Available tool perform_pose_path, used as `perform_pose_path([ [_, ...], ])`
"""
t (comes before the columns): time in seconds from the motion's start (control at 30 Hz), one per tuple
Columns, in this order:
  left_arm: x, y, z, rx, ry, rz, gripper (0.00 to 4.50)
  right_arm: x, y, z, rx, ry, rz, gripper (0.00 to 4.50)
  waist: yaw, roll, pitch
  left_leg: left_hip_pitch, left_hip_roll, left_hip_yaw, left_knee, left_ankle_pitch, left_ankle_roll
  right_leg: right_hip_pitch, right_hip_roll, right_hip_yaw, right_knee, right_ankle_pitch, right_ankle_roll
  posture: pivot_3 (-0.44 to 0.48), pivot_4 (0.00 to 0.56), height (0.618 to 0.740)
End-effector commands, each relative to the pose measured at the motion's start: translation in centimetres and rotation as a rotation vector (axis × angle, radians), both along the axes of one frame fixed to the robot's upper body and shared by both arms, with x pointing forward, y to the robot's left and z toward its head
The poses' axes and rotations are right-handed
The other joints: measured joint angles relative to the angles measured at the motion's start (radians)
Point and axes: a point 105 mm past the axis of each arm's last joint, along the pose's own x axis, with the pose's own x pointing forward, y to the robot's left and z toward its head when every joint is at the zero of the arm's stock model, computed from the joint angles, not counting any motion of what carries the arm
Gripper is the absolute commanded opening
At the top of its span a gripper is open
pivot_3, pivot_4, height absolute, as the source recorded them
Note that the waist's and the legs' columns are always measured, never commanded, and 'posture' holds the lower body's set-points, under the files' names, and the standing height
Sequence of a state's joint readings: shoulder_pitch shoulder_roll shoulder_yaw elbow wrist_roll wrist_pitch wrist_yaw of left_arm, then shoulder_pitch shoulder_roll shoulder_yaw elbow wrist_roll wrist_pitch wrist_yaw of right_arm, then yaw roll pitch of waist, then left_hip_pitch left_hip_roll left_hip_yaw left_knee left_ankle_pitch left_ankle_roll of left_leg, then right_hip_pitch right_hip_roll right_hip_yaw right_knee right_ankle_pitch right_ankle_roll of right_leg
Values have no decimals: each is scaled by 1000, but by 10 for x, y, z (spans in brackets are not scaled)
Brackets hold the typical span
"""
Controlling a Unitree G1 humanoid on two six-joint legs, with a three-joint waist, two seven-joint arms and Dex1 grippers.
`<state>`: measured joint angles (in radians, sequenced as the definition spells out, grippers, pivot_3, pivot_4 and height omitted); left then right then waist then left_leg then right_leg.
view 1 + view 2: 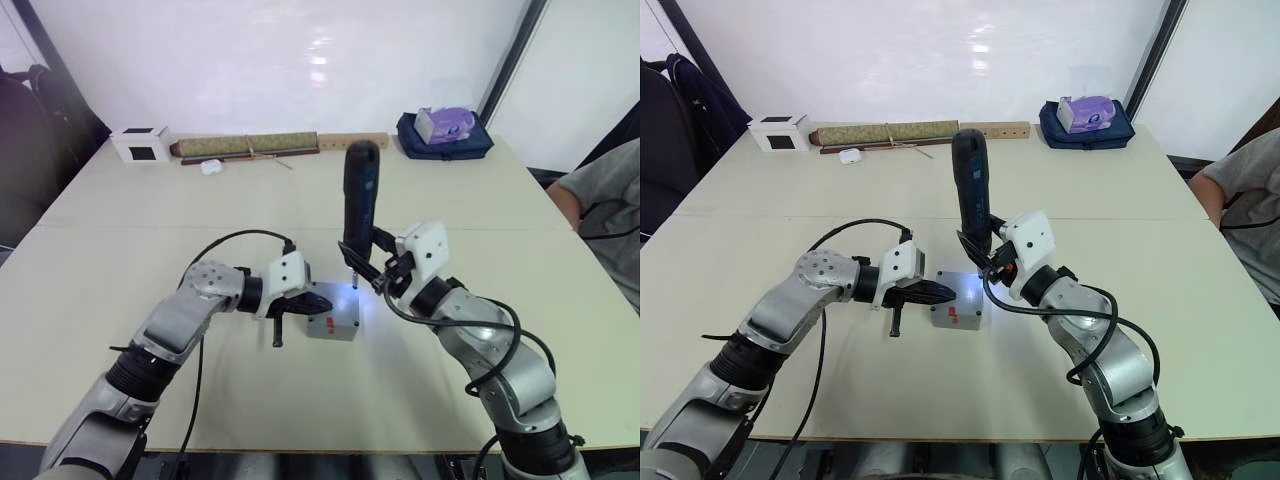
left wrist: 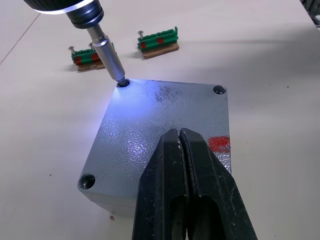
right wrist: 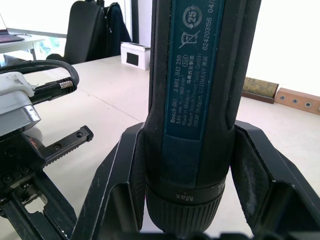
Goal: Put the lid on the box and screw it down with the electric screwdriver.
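Lid point(image 2: 165, 125) sits flat on top of the box point(image 1: 335, 327), and both rest on the desk point(image 1: 120, 290) near its middle. From the box, the white cube point(image 1: 140, 145) is far off at about 11 o'clock and the purple thing on the blue bag point(image 1: 445, 128) is far off at about 1 o'clock. The left hand point(image 2: 181, 150) has its two fingers squeezed together, and their tips lie on the lid as if to hold it down. The right hand point(image 3: 192, 165) is closed tight around the electric screwdriver point(image 1: 358, 205), which stands nearly straight up. Its metal tip sits in the corner hole of the lid, and its white light shines on the grey top. Two small green strips point(image 2: 158, 41) lie on the desk just past that corner. Two other corner holes show in the left wrist view, and I cannot tell if they have screws in them yet. To do this step well, keep the tool straight over the hole, push down gently, and keep the lid pressed so it does not slide or spin.
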<state>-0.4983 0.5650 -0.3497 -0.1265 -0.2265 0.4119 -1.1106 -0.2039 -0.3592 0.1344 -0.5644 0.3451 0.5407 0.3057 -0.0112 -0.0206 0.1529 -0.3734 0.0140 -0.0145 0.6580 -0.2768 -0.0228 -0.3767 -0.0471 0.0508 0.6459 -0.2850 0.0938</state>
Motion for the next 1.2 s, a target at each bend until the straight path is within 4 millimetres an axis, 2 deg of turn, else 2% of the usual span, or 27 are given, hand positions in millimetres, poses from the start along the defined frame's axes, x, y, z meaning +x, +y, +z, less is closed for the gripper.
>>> perform_pose_path([
  [0.03,-3,5,-15,48,49,11,0,9,-18,-41,-57,171,-88,1777,0,0,0,0,0,0,0,0,0,0,0,0,0,0,0,0,150,740],
  [0.13,-3,4,-15,47,50,9,0,10,-19,-36,-44,153,-88,1777,0,0,0,0,0,0,-1,0,0,0,0,0,-1,0,0,0,150,740],
  [0.17,-2,4,-15,45,48,10,0,8,-16,-23,-20,102,-60,1777,0,0,0,0,0,0,-1,0,0,0,-1,0,-1,0,-1,0,150,740],
  [0.27,-1,2,-11,2,56,23,0,5,-23,51,85,-102,-10,1777,0,2,3,-1,0,0,-3,0,0,-1,-1,0,-4,0,-1,0,150,740],
  [0.3,0,1,-9,-14,60,28,0,6,-30,70,113,-130,-17,1777,0,4,5,-2,0,0,-4,0,0,-1,-2,0,-4,0,-1,0,150,740],
  [0.33,1,1,-7,-23,62,31,0,7,-34,81,130,-139,-21,1777,0,5,7,-4,0,1,-4,0,0,-3,-2,0,-4,0,-1,0,150,740],
  [0.37,2,1,-6,-26,56,37,0,7,-38,90,146,-141,-19,1777,2,6,7,-6,-1,1,-4,0,0,-6,-3,0,-4,0,0,0,150,740],
  [0.43,11,-3,7,-108,64,104,0,9,-49,106,224,-22,23,1777,3,7,7,-17,-2,1,-1,0,0,-17,-4,0,1,2,2,0,150,740],
  [0.5,21,-5,21,-170,7,168,0,6,-57,119,230,58,71,1777,1,7,9,-21,-2,0,1,0,0,-20,-4,-1,2,4,5,0,150,740],
  [0.57,28,-3,34,-231,-59,238,0,6,-73,138,265,59,36,1777,-1,7,10,-24,-2,-2,0,0,0,-23,-4,-1,2,4,5,0,150,740],
  [0.63,26,-2,50,-331,-83,242,0,13,-95,146,279,84,-67,1777,-4,8,11,-32,-1,-3,0,0,0,-30,-4,-1,2,4,5,0,150,740],
  [0.7,9,-3,53,-342,70,112,0,18,-117,139,274,166,-154,1777,-3,8,12,-36,-1,-3,0,0,0,-36,-3,-1,4,4,5,0,150,740],
  [0.77,0,-1,58,-312,131,23,0,14,-135,110,171,345,-199,1777,1,10,13,-36,0,-3,-1,0,0,-36,0,-1,4,4,5,0,150,740],
  [0.87,-10,-2,68,-265,104,-57,0,1,-160,68,57,608,-256,1777,4,11,14,-37,-2,-3,-1,0,0,-34,-1,-3,1,4,5,0,150,740],
  [1.07,-20,-4,68,-158,17,-145,0,-15,-182,38,5,793,-304,1777,-9,18,20,-35,-2,5,1,0,1,-35,-1,2,1,4,6,0,150,740],
  [1.13,-25,-10,71,-122,-20,-200,0,-19,-201,14,-42,905,-389,1777,-7,18,20,-35,-2,7,1,0,1,-35,2,2,2,4,6,0,150,740],
  [1.2,-22,-14,66,-71,-52,-199,0,-22,-209,2,-91,993,-419,1777,-4,18,20,-35,-2,6,1,0,1,-35,3,1,1,4,6,0,150,740],
])
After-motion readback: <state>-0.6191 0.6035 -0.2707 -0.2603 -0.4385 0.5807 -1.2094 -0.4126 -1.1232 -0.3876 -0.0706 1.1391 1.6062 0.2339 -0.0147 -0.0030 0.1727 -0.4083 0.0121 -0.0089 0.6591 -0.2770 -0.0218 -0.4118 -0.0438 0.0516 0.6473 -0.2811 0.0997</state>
